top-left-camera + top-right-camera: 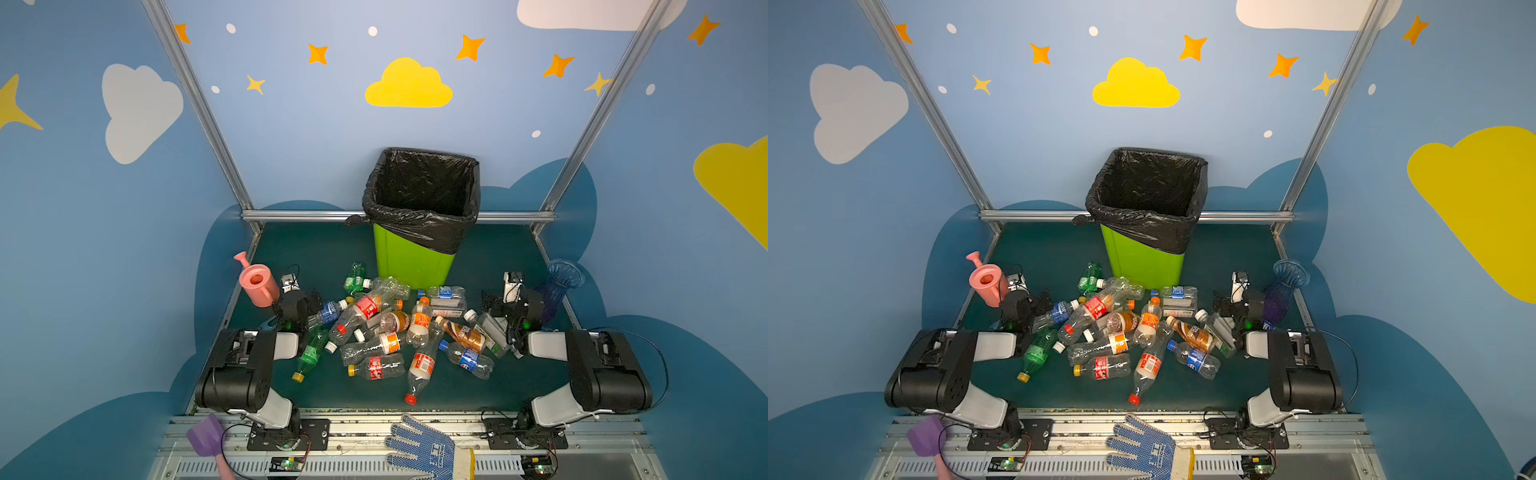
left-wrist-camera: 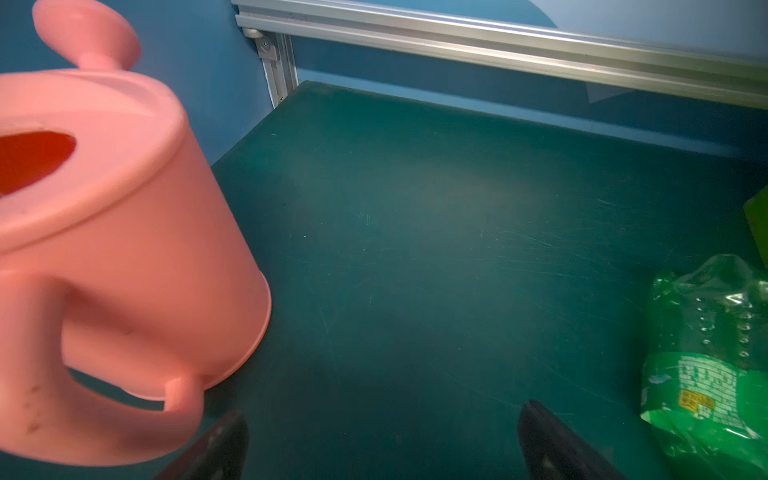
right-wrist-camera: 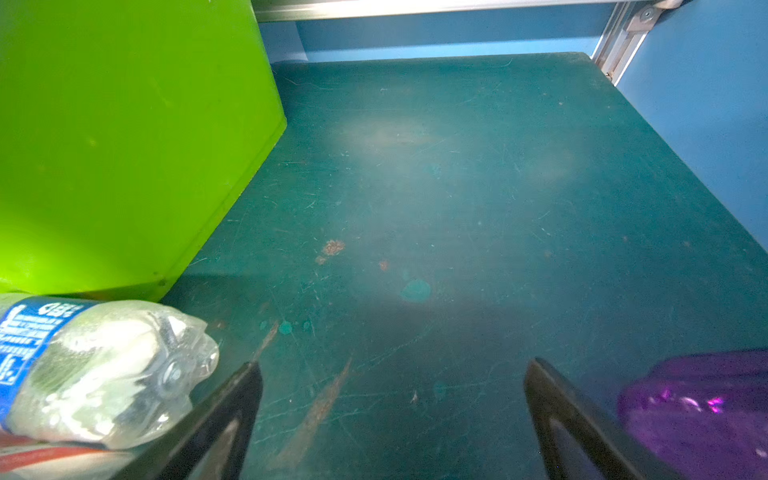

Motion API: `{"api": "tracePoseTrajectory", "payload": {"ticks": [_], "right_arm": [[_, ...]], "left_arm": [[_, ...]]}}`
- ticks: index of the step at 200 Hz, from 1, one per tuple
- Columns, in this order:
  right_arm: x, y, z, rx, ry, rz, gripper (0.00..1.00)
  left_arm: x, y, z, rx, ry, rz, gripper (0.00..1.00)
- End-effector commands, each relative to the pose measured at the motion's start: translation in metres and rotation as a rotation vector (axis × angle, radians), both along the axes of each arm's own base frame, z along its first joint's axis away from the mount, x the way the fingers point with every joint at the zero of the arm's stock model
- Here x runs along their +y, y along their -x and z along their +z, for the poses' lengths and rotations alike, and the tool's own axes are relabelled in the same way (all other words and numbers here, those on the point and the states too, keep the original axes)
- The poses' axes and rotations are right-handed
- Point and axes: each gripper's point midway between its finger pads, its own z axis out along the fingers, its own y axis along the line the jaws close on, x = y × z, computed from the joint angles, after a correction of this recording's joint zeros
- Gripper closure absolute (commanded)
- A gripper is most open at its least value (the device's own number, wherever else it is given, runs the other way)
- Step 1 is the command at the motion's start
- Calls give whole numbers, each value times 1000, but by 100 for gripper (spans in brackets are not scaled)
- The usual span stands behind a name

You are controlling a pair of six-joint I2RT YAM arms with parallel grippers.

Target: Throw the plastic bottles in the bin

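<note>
Roughly twenty small plastic bottles (image 1: 390, 332), clear or green-tinted, with red, orange, blue or white labels and coloured caps, are lying in a loose heap at the centre of the dark green table (image 1: 316, 249), several resting on one another. The tall square lime-green bin (image 1: 409, 266), with a black bag liner (image 1: 419, 232) folded over its rim, is standing at twelve o'clock from the heap, its base just beside the farthest bottles. No bottle is showing inside the bin in either top view. The dark liner is hiding the bin's floor, though, so it is probably, not certainly, empty.

The left gripper (image 2: 382, 415) is hanging at about nine o'clock from the heap, jaws spread wide with only bare table between them. A pink plastic watering can (image 2: 104, 249) is standing just beside it, and a crumpled green-tinted bottle (image 2: 706, 365) is lying near its other side. The right gripper (image 3: 395, 363) is hanging at about three o'clock, likewise spread wide and gripping nothing. A clear blue-labelled bottle (image 3: 104, 365) is lying just beside it, and a translucent blue ribbed vase (image 1: 557, 293) is standing on its other side.

By this reading the task is only beginning. Every visible bottle is waiting on the table to be picked up and dropped into the bin.
</note>
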Motion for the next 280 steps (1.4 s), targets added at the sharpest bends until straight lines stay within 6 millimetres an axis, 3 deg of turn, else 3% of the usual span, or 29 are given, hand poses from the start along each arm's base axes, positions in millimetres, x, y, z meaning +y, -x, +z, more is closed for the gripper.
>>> {"api": "tracePoseTrajectory", "payload": {"ticks": [1,220,249,263,280], "right_arm": [[0,-3,10,-25,9,-3,2],[0,-3,9,-23,4,0,2],[-4,-5,17,-47,-4,-26,2],[-14,-8,28,-5,-13,-94,2],[-28,1,35,136,-61,-200,2]], "left_arm": [[0,-4,9,-18,2,-1,0],[0,-4,9,-20,4,-1,0],[2,-4,9,-12,19,-7,0],[5,-8,19,-21,16,7,0],[18,-5,39,63,11,96,0]]}}
